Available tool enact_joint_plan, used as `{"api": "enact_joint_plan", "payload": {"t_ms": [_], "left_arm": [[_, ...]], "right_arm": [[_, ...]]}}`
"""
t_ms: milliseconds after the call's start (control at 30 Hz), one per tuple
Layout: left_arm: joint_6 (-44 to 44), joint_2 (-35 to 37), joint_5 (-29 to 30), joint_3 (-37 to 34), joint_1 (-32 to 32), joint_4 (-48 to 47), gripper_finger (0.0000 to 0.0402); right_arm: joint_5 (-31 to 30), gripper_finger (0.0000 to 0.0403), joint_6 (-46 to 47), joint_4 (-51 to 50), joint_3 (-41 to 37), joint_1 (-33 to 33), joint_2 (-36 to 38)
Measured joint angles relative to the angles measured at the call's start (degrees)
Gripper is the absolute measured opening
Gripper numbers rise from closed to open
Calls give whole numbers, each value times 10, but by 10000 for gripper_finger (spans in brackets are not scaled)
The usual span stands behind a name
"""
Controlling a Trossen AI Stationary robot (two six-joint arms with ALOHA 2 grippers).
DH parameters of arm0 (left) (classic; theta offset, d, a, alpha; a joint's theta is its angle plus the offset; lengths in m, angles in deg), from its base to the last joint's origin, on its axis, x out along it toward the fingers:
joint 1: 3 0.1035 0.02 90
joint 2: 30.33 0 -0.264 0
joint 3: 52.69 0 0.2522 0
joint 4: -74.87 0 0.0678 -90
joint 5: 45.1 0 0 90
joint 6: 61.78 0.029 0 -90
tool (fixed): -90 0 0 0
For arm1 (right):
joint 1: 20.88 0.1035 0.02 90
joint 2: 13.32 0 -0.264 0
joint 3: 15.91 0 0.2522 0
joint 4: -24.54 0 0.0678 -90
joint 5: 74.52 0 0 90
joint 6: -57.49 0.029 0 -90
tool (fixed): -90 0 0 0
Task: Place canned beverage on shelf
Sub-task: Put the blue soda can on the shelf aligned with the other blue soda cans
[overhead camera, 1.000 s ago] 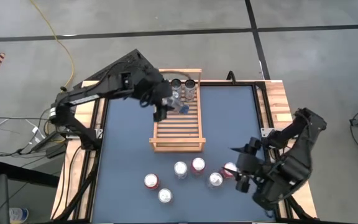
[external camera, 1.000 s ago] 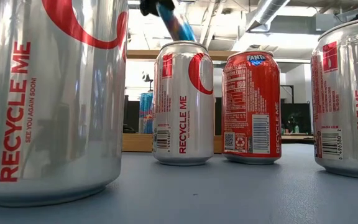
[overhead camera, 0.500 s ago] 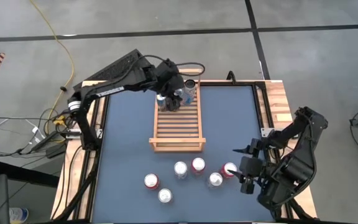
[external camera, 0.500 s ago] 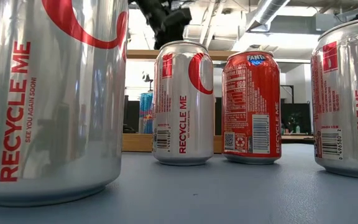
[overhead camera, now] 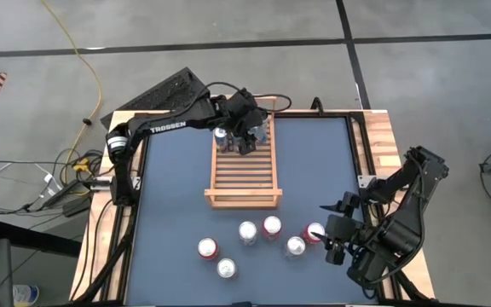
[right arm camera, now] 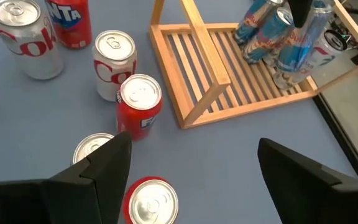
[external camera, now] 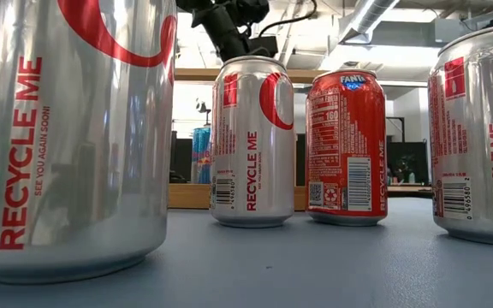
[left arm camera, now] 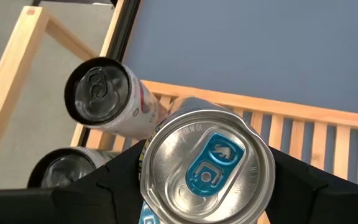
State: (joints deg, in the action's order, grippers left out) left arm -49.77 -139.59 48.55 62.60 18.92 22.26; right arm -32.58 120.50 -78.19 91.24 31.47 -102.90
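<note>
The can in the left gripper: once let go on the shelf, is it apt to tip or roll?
Probably tippy: the can looks tall and narrow, and the shelf is gapped slats, so its base may sit unevenly. Its smooth metal wall could slip in the left gripper. Tipped, it would likely roll into the neighbouring cans.

You have the shelf (overhead camera: 243, 166) near the table's (overhead camera: 169, 196) far edge with cans (overhead camera: 261, 126) at its far end under the left gripper (overhead camera: 244, 136), six loose cans (overhead camera: 247, 232) clustered along the near edge, and the right gripper (overhead camera: 331, 237) beside them.
</note>
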Motion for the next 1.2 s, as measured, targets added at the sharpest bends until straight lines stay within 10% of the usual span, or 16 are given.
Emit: {"api": "enact_joint_plan", "payload": {"t_ms": [633,1200], "left_arm": [[13,-47,12,34,-1,-23,238],[9,-175,35,238,-10,-183,238]], "right_arm": [[0,317,0,11,0,0,0],[0,317,2,11,0,6,0]]}}
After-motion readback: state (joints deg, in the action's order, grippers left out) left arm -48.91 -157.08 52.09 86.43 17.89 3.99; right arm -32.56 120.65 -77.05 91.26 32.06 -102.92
